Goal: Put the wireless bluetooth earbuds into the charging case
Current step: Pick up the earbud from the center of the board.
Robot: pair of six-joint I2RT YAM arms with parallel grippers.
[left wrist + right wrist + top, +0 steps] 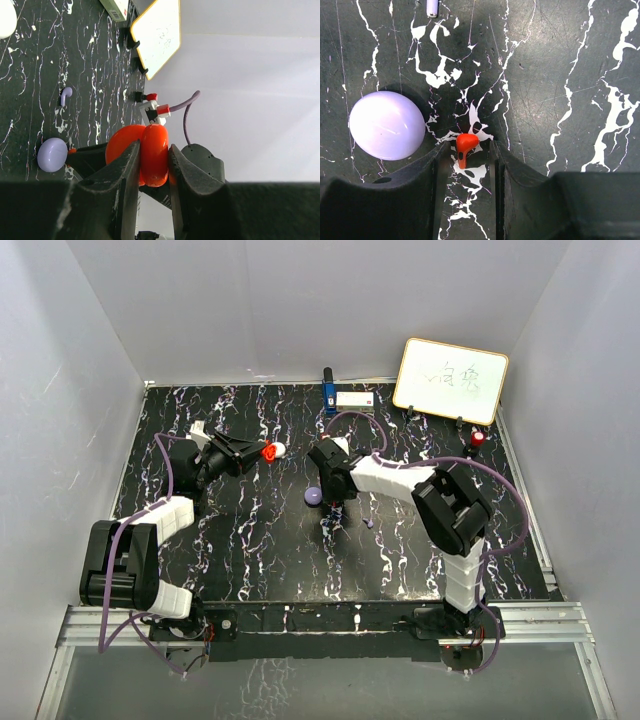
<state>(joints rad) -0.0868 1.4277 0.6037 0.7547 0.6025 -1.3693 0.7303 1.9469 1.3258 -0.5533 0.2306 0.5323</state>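
The right wrist view gives the closest look. In it the right gripper (468,150) stands over the black marbled table (560,75) with its jaws partly apart. A red earbud (466,142) lies on the table between them, with a sliver of table showing on either side, so nothing is gripped. The lilac puck (385,125) rests just to the left of that earbud, close by the left finger. From above, the red earbud is hidden under the right gripper, and only the puck shows at its side. The overhead view does place the left gripper (250,452) well apart from the puck, to its left and farther back. The left wrist view shows what that gripper has: its two dark fingers (127,170) are closed tight on the red charging case (152,150), whose two rounded halves bulge out between them. This same view also shows a purple earbud (65,93) lying on the table apart from the puck, and a whiteboard (157,35) standing beyond the puck at the table's far edge.
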